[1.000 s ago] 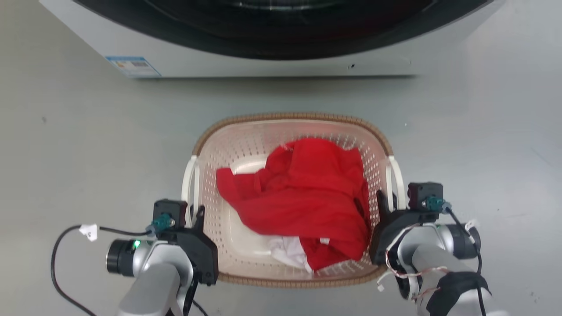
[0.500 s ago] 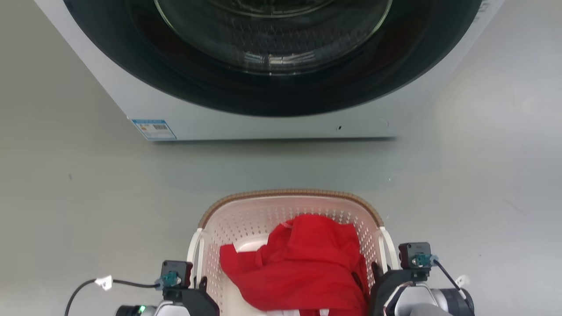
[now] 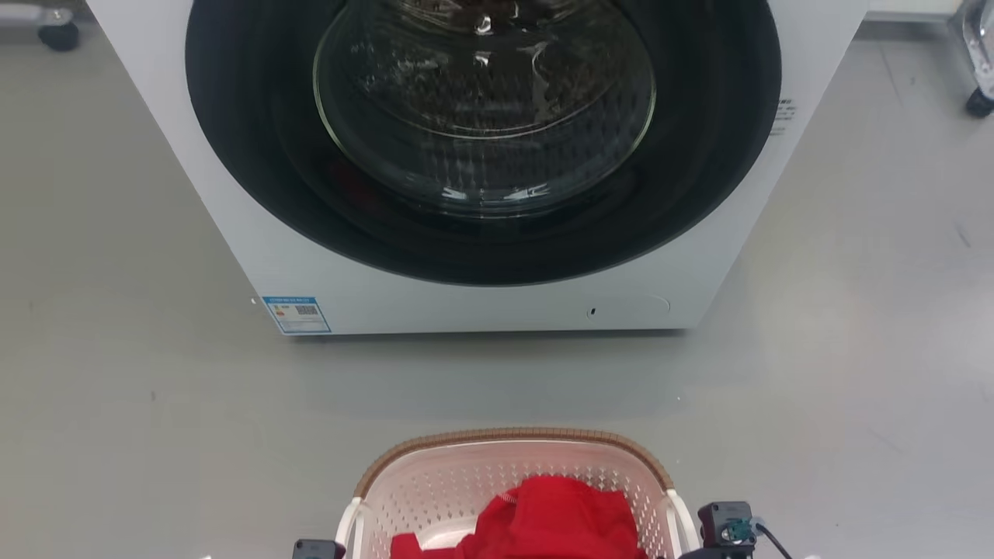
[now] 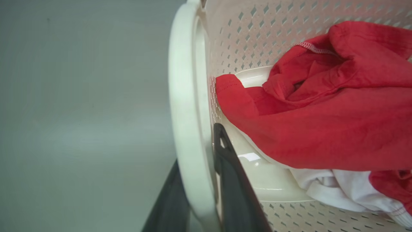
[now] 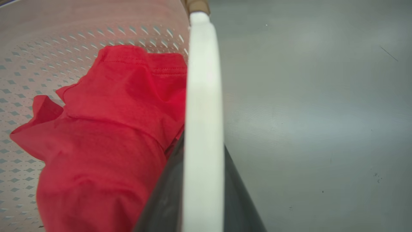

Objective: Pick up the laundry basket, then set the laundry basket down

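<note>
The cream perforated plastic laundry basket (image 3: 497, 477) with the brown woven-look rim sits at the bottom edge of the head view, just above the grey floor (image 3: 116, 427), in front of the white front-loading washer (image 3: 481, 307) and apart from it. A crumpled red cloth garment (image 3: 551, 516) lies inside, over a white one (image 4: 338, 190).

The left end effector (image 4: 198, 145) is narrowed onto the left white side handle (image 4: 186, 90), one dark finger outside the loop and one between the loop and the perforated wall. The right end effector (image 5: 203, 141) clamps the right white side handle (image 5: 203, 80) in the same way, a finger on each side.

I judge the pick-up step to be in hand: both grasps look seated. The base is off the floor.

The next move calls for both arms to travel together at an even height, so that the laundry basket does not tip or twist on its thin handles. For the set-down, the base should land flat on the floor before either grasp opens.
</note>
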Available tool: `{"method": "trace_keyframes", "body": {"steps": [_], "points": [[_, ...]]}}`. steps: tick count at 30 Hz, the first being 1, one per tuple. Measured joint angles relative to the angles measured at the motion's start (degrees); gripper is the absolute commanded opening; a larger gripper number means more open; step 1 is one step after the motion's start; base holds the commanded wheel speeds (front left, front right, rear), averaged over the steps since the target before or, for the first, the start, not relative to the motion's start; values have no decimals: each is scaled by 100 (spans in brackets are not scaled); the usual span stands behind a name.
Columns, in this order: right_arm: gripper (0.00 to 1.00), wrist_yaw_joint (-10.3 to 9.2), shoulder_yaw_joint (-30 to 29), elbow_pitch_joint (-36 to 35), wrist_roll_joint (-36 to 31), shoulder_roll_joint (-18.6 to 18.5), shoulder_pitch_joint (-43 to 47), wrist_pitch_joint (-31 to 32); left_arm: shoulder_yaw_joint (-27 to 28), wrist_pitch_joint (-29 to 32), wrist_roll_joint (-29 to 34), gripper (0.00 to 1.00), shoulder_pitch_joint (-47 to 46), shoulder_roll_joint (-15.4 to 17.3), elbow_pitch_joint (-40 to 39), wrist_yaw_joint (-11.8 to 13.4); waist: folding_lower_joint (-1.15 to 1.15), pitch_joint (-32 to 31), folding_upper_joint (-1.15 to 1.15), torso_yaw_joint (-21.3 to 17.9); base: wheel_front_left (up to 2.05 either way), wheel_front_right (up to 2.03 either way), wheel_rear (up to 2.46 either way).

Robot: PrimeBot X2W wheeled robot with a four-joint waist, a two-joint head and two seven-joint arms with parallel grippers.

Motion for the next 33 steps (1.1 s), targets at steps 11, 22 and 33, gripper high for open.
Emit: {"method": "trace_keyframes", "body": {"steps": [11,22,33], "points": [[0,-2,254,8,268,-2,403,331,-240,231,-146,0,365,33,-68,47,1,-535,0,-21,0,0,0],[0,-1,374,68,470,-1,530,510,-398,426,-363,0,478,40,-101,92,1,-838,0,-29,0,0,0],[0,-1,486,154,633,7,521,616,-491,563,-442,0,478,41,-101,108,2,-905,1,-12,0,0,0]]}}
